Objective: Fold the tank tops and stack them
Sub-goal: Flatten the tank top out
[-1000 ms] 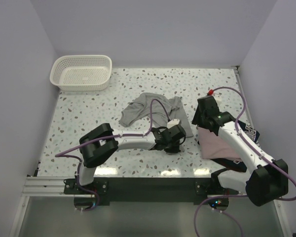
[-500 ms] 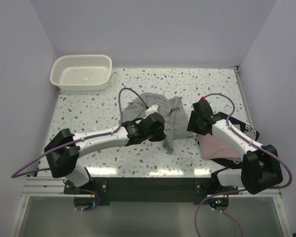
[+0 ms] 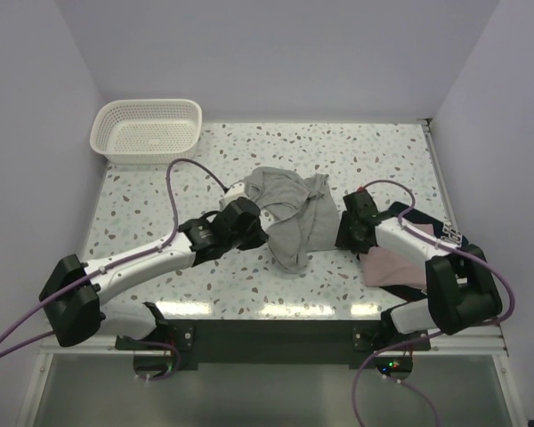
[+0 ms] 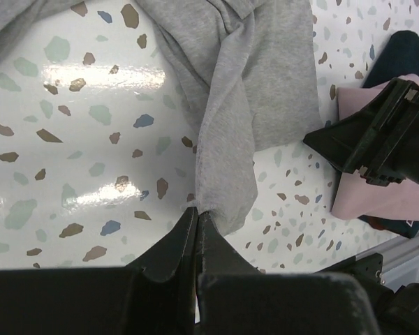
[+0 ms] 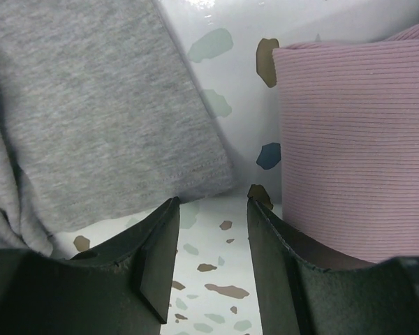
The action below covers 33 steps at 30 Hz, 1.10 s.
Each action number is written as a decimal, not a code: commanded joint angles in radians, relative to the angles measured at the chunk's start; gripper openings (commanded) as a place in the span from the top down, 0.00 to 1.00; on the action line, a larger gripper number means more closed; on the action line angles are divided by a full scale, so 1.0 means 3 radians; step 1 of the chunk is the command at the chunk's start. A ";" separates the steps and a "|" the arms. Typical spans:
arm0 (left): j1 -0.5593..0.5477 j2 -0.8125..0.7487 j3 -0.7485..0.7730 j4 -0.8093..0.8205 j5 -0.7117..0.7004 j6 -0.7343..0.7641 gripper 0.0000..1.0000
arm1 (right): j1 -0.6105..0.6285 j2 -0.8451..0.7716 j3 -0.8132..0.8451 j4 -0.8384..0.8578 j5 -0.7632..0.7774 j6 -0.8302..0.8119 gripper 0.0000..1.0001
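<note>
Now, on the table, the grey top is lying rumpled, with the pink top just to its right. The left gripper is pinching grey's near edge. The right gripper, jaws spread, is hovering at its corner, and it's best nipping that hem squarely before tugging flat.

Left arm: I watched its gripper shift from centre-right to the centre, and its elbow now sits low and far left.
Left gripper: it finished closing and now pinches the grey tank top.
Grey tank top: it was dragged, and one flap now trails toward me.
Right gripper: it dropped forward to table level, between the grey top and the pink tank top.
</note>
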 commanded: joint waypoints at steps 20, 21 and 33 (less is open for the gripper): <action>0.0402 -0.0713 -0.0045 -0.0423 -0.0177 0.0260 1.00 | 0.0008 0.0017 0.0246 0.0170 0.0126 0.0202 1.00; 0.0433 -0.0749 -0.0014 -0.0465 -0.0198 0.0321 1.00 | 0.0013 -0.0125 0.0307 0.0103 0.0126 0.0176 1.00; 0.0597 -0.1276 0.1824 -0.1079 -0.1062 0.1108 1.00 | -0.0023 -0.1042 0.2712 -0.1186 0.0586 -0.0181 1.00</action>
